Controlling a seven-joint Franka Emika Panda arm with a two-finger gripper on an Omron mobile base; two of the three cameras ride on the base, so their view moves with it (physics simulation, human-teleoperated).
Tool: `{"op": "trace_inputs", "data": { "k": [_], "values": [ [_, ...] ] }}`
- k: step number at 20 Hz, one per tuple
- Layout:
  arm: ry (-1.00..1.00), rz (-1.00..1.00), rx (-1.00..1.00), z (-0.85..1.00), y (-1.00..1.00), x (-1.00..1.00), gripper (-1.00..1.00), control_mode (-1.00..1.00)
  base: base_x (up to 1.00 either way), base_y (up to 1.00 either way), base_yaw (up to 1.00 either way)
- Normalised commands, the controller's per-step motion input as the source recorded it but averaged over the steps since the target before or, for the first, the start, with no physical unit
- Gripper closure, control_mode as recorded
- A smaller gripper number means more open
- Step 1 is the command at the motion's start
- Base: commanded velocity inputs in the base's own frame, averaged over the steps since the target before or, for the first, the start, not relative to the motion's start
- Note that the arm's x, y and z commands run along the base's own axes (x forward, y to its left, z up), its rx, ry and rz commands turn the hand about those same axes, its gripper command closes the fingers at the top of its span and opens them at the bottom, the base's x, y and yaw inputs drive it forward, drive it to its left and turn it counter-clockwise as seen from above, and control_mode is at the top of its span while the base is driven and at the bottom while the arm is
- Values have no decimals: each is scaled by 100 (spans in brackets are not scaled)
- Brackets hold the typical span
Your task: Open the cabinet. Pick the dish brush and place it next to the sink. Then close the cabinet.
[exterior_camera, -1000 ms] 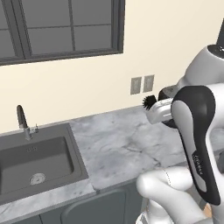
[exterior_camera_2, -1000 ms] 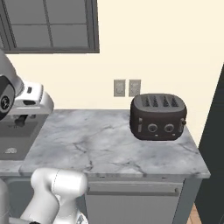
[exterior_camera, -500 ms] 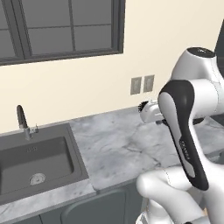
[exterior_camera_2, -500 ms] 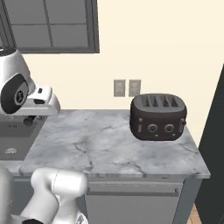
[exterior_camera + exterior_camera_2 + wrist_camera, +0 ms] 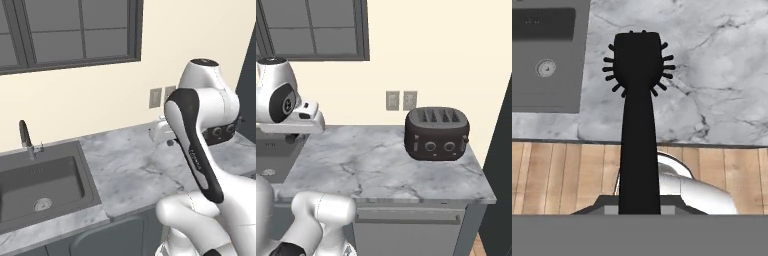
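Observation:
The dish brush [image 5: 638,60] is all black, with short bristles fanning out round its head. Its handle runs down to the bottom of the hand view, where my gripper [image 5: 639,206] is shut on it. The brush head hangs above the marble counter [image 5: 722,75], just right of the sink [image 5: 542,95]. In the left base view my white hand [image 5: 159,132] sits over the counter right of the sink [image 5: 40,185], half hidden behind the forearm. From the right base view the hand [image 5: 303,119] hovers at the counter's left end. The cabinet's doors are below the counter.
A dark faucet [image 5: 25,137] stands behind the sink. A black toaster [image 5: 437,132] sits at the counter's right end, below two wall outlets [image 5: 401,100]. A tall dark grey panel [image 5: 501,170] borders the counter on the right. Wooden floor [image 5: 557,175] lies in front of the counter.
The arm's upper links have swung left in the left base view. The hand has tipped downward over the counter, so the bristles that showed beside the arm in the left base view are now hidden.

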Motion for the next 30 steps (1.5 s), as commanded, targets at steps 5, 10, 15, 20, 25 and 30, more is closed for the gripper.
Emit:
{"op": "trace_inputs", "data": {
  "k": [5, 10, 15, 20, 25, 30],
  "values": [
    [-4, -12, 0, -56, 96, 55, 100, -100, 0, 0, 0],
    [-1, -14, 0, -30, 69, 98, 100, -100, 0, 0, 0],
    [4, -11, 0, -11, 17, 91, 100, -100, 0, 0, 0],
    [25, -10, 0, -25, 5, 38, 100, -100, 0, 0, 0],
    [15, 0, 7, -96, 20, 11, 100, -100, 0, 0, 0],
    [3, 0, 2, -81, 12, 2, 100, -100, 0, 0, 0]
  ]
}}
